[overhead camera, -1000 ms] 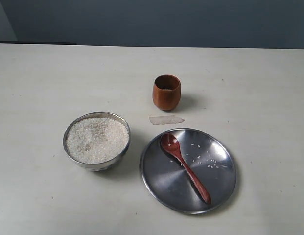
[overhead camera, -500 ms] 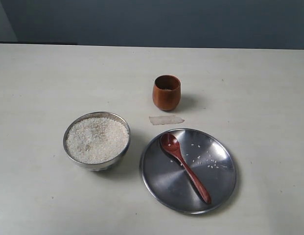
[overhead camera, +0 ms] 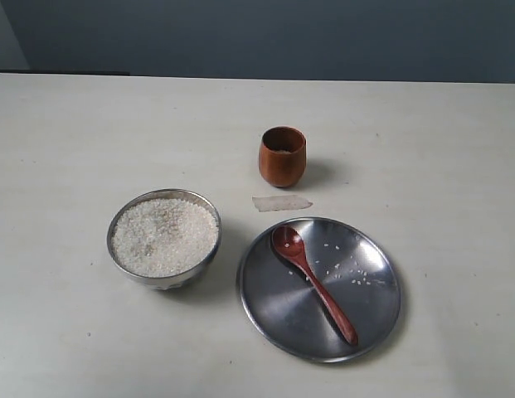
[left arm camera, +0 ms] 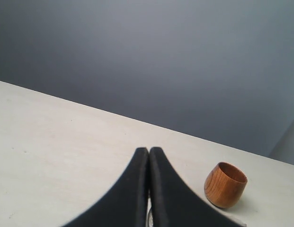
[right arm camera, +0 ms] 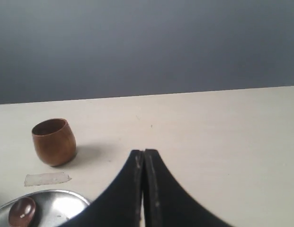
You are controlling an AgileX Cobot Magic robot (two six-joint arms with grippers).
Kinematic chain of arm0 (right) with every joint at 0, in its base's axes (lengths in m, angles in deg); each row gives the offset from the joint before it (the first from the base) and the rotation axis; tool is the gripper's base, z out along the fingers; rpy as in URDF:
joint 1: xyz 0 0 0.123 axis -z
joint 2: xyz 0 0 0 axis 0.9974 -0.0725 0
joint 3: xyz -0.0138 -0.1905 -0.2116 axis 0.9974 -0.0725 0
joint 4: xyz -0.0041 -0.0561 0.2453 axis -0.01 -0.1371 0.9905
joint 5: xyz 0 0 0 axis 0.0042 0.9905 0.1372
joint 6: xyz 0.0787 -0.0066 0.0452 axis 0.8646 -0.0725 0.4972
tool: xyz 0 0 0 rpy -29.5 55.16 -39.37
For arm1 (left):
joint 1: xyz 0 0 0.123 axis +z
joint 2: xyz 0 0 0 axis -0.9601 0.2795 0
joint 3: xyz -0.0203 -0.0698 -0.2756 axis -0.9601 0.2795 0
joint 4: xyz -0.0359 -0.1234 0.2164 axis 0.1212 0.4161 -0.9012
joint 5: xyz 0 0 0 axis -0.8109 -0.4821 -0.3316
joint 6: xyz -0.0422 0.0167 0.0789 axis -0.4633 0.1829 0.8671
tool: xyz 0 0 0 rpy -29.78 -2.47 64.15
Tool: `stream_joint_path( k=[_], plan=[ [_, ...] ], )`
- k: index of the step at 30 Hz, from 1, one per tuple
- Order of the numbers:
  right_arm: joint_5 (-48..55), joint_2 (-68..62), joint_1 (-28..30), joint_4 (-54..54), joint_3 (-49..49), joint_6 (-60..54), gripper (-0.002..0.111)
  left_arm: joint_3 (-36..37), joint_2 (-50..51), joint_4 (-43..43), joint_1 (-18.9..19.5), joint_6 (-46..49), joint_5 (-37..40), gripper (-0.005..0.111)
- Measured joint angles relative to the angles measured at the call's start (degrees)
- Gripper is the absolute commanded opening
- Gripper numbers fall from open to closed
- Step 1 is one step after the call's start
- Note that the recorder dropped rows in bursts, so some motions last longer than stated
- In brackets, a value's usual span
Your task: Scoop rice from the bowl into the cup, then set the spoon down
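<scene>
The steel bowl (overhead camera: 164, 238) stands at the left, heaped with white rice (overhead camera: 164, 235). Behind the middle stands the small wooden cup (overhead camera: 282, 156) (left arm camera: 225, 185) (right arm camera: 54, 141). The wooden spoon (overhead camera: 313, 283) lies across a flat steel plate (overhead camera: 365, 315), its scoop (right arm camera: 22, 211) toward the cup, with a few loose grains beside it. Neither arm appears in the exterior view. My left gripper (left arm camera: 148, 150) is shut with nothing in it, above the table with the cup off to one side. The right gripper (right arm camera: 144, 153) is likewise shut and empty, near the plate's rim (right arm camera: 73, 196).
A small strip of whitish tape (overhead camera: 281, 202) (right arm camera: 46, 178) lies on the pale table (overhead camera: 439, 149) between cup and plate. A dark grey wall (overhead camera: 257, 37) runs behind the table's far edge.
</scene>
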Motion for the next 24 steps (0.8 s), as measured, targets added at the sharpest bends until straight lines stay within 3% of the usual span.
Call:
stream_joint_path(
  k=[8,14,24],
  plan=[
    [-2.0,0.0,0.0,3.96,-1.34,-5.42,0.0,0.0,0.0,0.0,0.0,0.0,0.0,0.001],
    [3.3,0.0,0.07,2.51,-1.46,-5.7,0.0,0.0,0.0,0.0,0.0,0.0,0.0,0.001],
    [3.57,0.0,9.1,2.38,-1.46,-5.8,0.0,0.0,0.0,0.0,0.0,0.0,0.0,0.001]
  ],
)
